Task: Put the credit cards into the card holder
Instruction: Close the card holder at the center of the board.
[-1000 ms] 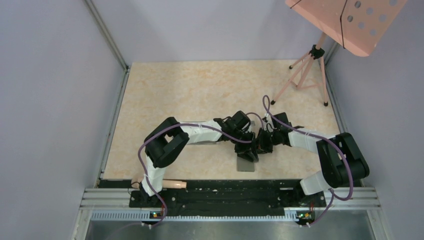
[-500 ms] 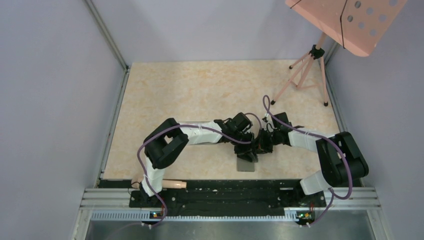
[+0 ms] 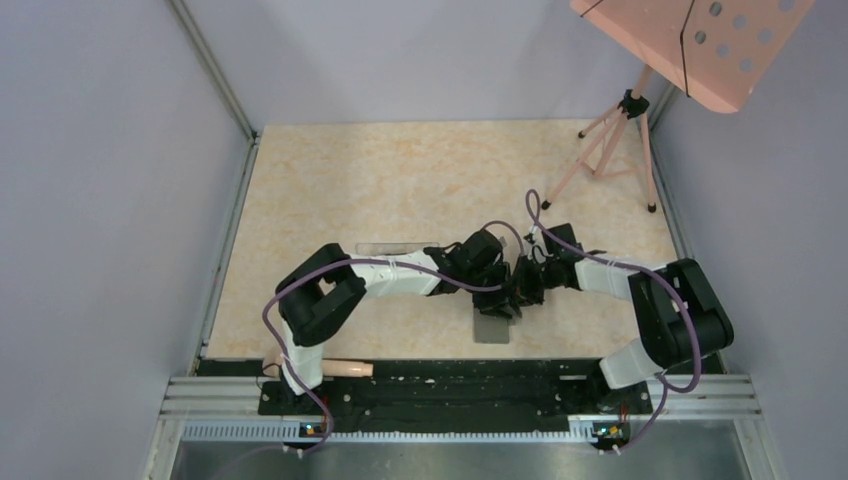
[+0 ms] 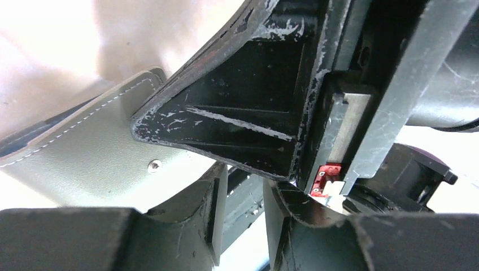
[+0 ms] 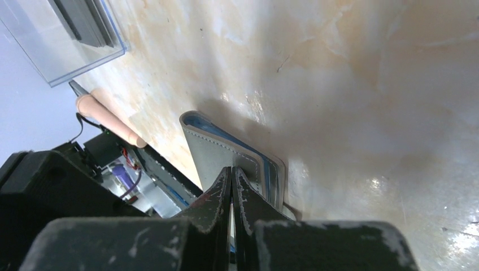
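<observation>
Card holder: gray, white-stitched, blue-lined.

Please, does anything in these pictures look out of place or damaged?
One thing: a peach-coloured rod lies along the near edge of the beige marbled table, apart from the gray stitched wallet.

No word, label, brand, number or sign can be read in any view. The gray wallet shows only plain pale stitching and a small metal stud, with no logo on either. A small red part deep in the left wrist view is too small to tell whether it carries any marking.
</observation>
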### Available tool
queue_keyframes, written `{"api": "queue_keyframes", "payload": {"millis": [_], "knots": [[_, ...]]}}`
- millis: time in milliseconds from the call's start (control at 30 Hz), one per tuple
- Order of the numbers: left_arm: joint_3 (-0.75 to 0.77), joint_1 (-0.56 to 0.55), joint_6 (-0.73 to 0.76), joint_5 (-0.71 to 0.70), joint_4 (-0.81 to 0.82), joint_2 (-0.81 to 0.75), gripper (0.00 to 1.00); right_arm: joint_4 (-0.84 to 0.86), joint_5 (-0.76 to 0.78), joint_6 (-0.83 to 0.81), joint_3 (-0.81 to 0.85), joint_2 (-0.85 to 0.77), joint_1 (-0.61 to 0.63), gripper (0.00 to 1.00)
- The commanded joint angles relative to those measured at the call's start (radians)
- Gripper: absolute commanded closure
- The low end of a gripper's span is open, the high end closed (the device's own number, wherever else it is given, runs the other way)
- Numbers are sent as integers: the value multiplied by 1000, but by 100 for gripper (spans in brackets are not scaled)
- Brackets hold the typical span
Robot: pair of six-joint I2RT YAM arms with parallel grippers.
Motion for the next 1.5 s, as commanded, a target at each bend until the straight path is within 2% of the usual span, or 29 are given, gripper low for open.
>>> {"api": "queue_keyframes", "payload": {"millis": [0, 133, 367, 467, 533, 633, 667, 1167, 1467], "knots": [[30, -4, -9, -138, 145, -56, 65, -29, 69, -14, -5, 53, 22, 100], [83, -10, 8, -151, 64, -19, 68, -26, 67, -13, 2, 65, 18, 100], [127, -14, 27, -170, -2, 13, 95, -32, 64, -19, 10, 69, 15, 100], [133, -15, 27, -164, -11, 19, 98, -36, 68, -22, 8, 67, 16, 100], [139, -14, 31, -161, -24, 25, 94, -40, 70, -24, 9, 64, 14, 100], [161, -19, 44, -175, -62, 29, 77, -49, 77, -31, 11, 58, 15, 100], [165, -20, 50, -186, -77, 28, 75, -53, 80, -33, 12, 57, 14, 100], [190, -33, 105, -265, -176, 12, 73, -58, 86, -41, -8, 44, 14, 100], [96, -32, 104, -261, -60, -64, 68, -58, 88, -45, -11, 46, 14, 100]]}}
